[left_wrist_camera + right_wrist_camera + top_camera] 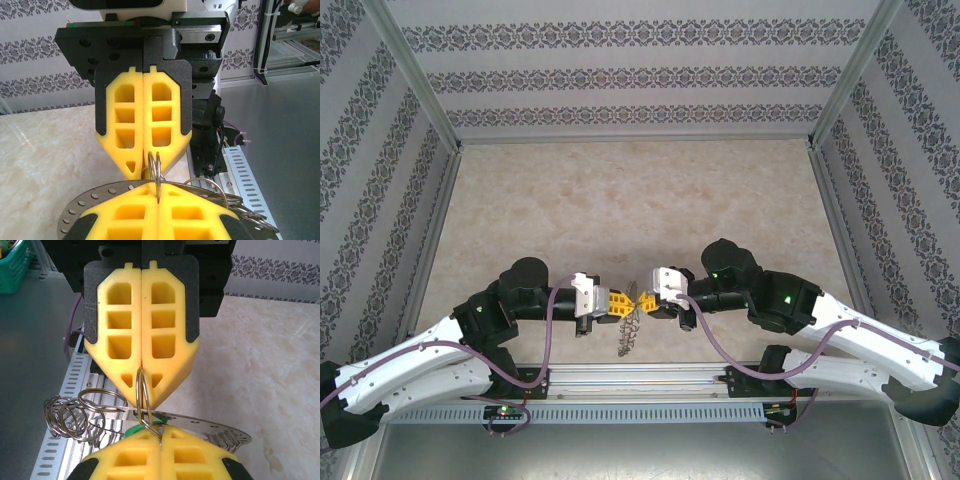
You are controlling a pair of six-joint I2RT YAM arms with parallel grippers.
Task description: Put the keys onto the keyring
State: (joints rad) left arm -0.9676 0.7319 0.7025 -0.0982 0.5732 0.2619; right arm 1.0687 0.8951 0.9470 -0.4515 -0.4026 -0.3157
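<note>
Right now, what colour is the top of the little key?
Bright green. The key shows best in the right wrist view.

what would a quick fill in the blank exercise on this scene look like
1. The left gripper and right gripper both have their jaws ___.
2. Both pinch one small wire ring from ___ sides.
3. The key head beside the right gripper's tips is ___.
Missing words: shut; opposite; green.
</note>
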